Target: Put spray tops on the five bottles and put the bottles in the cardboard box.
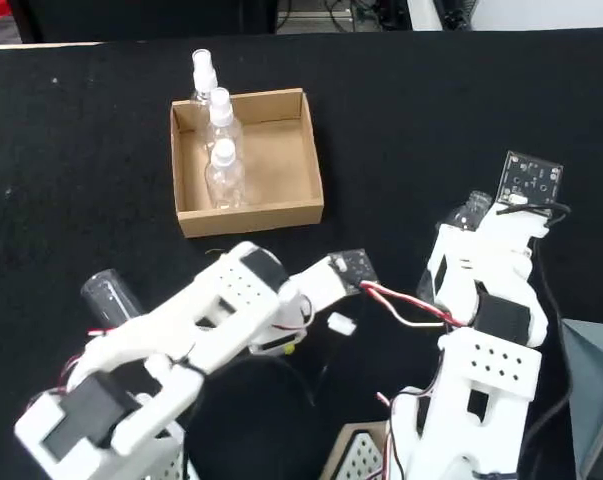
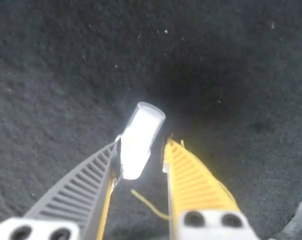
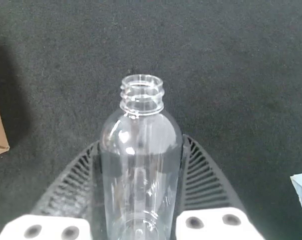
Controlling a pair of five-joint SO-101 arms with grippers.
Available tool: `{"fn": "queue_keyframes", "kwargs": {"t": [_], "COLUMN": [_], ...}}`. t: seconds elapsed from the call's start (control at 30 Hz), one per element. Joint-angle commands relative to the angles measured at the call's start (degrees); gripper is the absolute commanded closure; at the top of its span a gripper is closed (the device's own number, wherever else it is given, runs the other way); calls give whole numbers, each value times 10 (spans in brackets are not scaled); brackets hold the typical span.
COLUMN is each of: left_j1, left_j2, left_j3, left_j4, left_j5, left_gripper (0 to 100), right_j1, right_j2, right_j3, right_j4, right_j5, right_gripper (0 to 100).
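Closest to the lens, the right gripper (image 3: 140,142) has its ribbed fingers (image 3: 203,175) pressed against both sides of a clear uncapped bottle (image 3: 141,95). The bottle's threaded neck points away from the wrist and carries no top. From the high view this bottle sits at the tip of the right arm, above the black table (image 1: 481,90) and well apart from the cardboard box (image 1: 312,150).

The left gripper (image 2: 141,145) has its fingers (image 2: 85,185) spread, one grey and one yellow, with a white spray top (image 2: 140,137) lying on the table between them. The top touches the tip of the grey finger and lies just beside the yellow one; whether it touches the yellow one I cannot tell. From the high view the spray top lies on the table at the tip of the left arm, between the two arms.

Farther out, the cardboard box stands open on the far left part of the table. Two topped bottles (image 1: 225,180) stand upright inside it, along its left wall, one behind the other. A third topped bottle (image 1: 202,78) stands at the box's far left corner; whether it is inside the wall or just behind it I cannot tell.

A lone clear bottle (image 1: 109,295) shows near the table's left side, just beside the left arm and partly hidden by it.

A pale blue object (image 1: 593,385) sits at the right edge, near the right arm's base
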Motion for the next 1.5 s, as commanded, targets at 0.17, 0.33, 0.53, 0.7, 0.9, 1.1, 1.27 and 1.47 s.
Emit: {"fn": "queue_keyframes", "kwargs": {"t": [0.17, 0.33, 0.53, 0.7, 0.9, 1.1, 1.27, 1.47], "left_j1": [-3, -3, -3, -2, -2, 0, -2, -5], "left_j2": [66, 106, 156, 160, 160, 160, 159, 159], "left_j3": [-75, -95, -121, -127, -126, -145, -195, -241], "left_j4": [8, 8, 8, 9, 10, 31, 81, 121], "left_j5": [-31, -31, -28, -29, -28, -26, -6, 5], "left_gripper": [863, 863, 865, 925, 930, 971, 972, 972], "right_j1": [-2, -2, -1, 0, 0, 0, -1, -1], "right_j2": [-19, -19, -19, -19, -19, -19, -19, -19], "right_j3": [-15, -15, -15, -15, -15, -15, -15, -15], "right_j4": [-14, -14, -14, -14, -14, -14, -14, -14], "right_j5": [-4, -4, -4, -4, -4, -4, -4, -4], "right_gripper": [946, 946, 946, 946, 946, 946, 946, 946]}}
